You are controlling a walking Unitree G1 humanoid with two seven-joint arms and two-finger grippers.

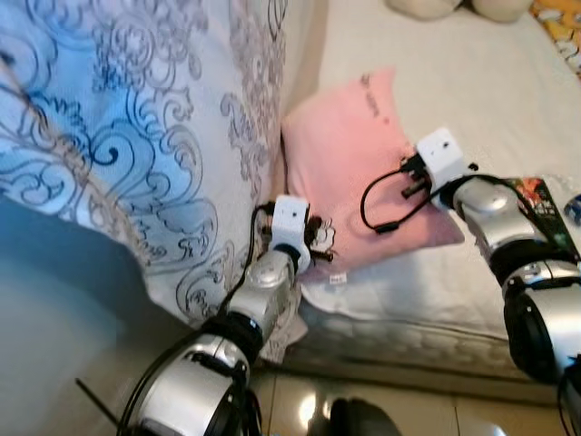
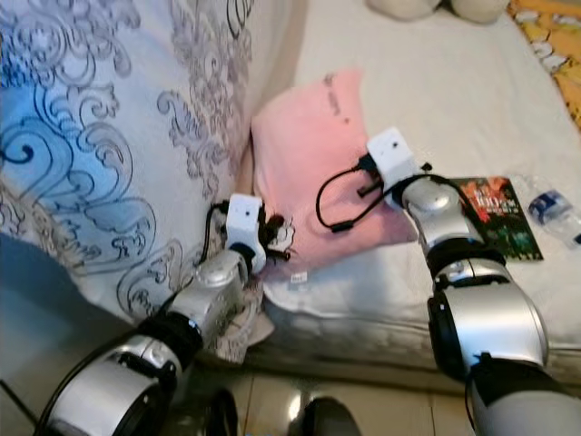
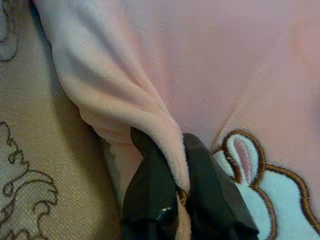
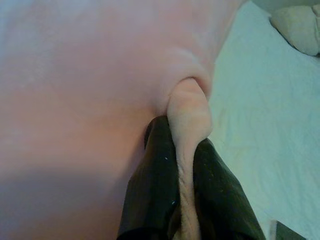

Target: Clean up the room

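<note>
Left eye view shows a pink plush pillow (image 1: 349, 173) lying on a white bed (image 1: 472, 100), its near-left corner carrying a white-and-brown embroidered patch. Its long axis runs from that near corner away toward the far side of the bed, one far corner pointing up the mattress. The left gripper (image 3: 175, 175) has its fingers clamped on a fold at the near-left edge, beside a blue-and-grey scroll-patterned quilt (image 1: 118, 136). The right gripper (image 4: 187, 170) has its fingers clamped on a pinched ridge at the pillow's right edge. A dark book (image 2: 497, 218) and a plastic bottle (image 2: 549, 207) lie on the bed to the right.
</note>
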